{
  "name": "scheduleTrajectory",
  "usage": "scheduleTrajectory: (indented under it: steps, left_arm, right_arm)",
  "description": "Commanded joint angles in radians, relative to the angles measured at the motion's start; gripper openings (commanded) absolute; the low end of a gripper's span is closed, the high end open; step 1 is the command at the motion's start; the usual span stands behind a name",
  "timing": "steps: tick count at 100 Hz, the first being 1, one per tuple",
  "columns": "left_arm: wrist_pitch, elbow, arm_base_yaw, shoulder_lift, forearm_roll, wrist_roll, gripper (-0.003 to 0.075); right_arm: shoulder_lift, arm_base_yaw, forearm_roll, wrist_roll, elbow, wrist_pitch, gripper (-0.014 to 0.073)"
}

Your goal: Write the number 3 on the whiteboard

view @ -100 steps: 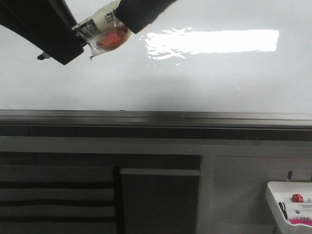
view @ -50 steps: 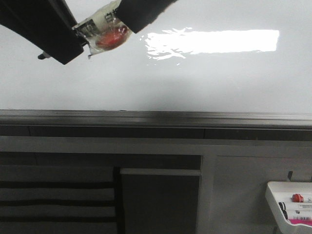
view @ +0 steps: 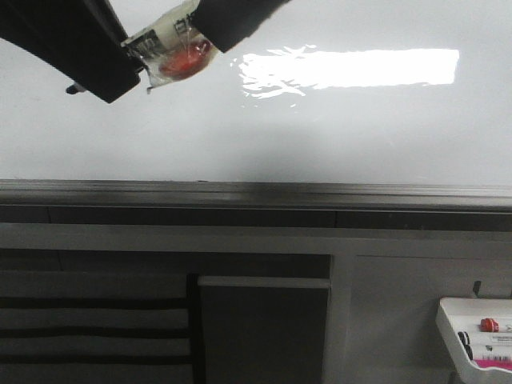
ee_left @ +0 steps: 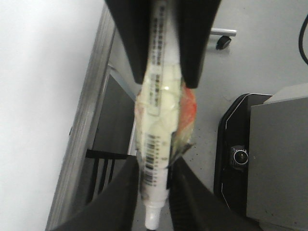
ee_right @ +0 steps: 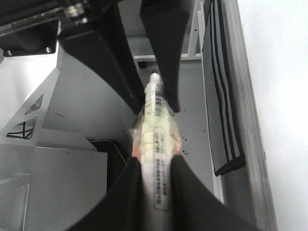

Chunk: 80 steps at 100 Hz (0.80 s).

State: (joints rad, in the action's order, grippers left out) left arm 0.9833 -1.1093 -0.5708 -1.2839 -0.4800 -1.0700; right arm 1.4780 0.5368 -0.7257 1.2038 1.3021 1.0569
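Two end effectors — left (ee_left: 153,180), right (ee_right: 155,180) — clamp one marker (view: 164,42).

The whiteboard (view: 264,136) is the glossy white surface, bare of marks, edged by a grey metal rim (view: 256,192) and showing a bright rectangular glare (view: 352,68).

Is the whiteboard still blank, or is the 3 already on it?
Blank as far as visible: the whiteboard shows only glare, no strokes. Both grippers, left and right, clamp the marker.
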Motion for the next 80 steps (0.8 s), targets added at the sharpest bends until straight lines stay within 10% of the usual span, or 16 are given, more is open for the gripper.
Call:
scheduleTrajectory:
  steps: [1, 29, 80]
  left_arm:
    - [-0.077, -0.034, -0.008, 0.03, -0.036, 0.017, 0.0309]
    - [-0.102, -0.034, -0.008, 0.028, -0.086, 0.02, 0.0353]
    - [-0.142, 0.061, 0.129, 0.272, -0.097, 0.128, 0.0255]
  right_arm:
    - [-0.031, 0.0, -0.049, 0.009, 0.031, -0.007, -0.0066]
    - [-0.068, -0.027, -0.008, -0.039, 0.035, -0.051, -0.0065]
    - [-0.434, -0.107, 0.368, -0.569, -0.132, -0.181, -0.0061]
